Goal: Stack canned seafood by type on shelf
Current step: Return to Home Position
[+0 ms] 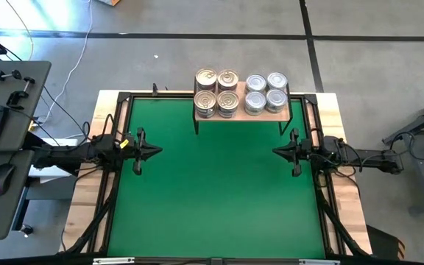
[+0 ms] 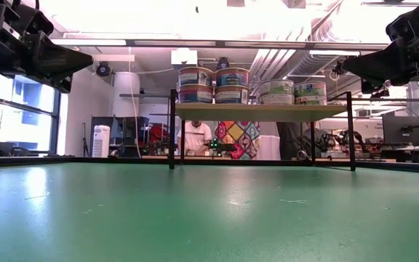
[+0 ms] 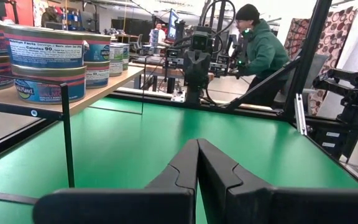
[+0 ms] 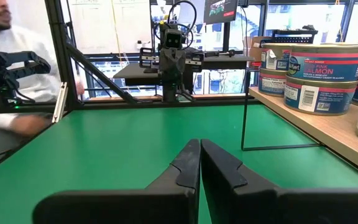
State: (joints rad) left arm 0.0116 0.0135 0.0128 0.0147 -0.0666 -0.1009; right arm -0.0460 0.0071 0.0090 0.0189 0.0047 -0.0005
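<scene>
Gold-lid tins (image 1: pixel 206 101) stacked on shelf (image 1: pixel 241 112) left half; silver-lid tins (image 1: pixel 255 101) stacked right half.

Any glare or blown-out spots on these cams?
Low view: ceiling above the shelf blown white, left end effector and right end effector silhouetted, sheen on the green mat. Right wrist view: bright windows backlight the far arm. High view: bright glare on the floor at top left.

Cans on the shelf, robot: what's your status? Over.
Left gripper shut, at mat left edge. Right gripper shut, right edge. Cans stacked on shelf: gold lids left, silver lids right. Nothing in the way.
</scene>
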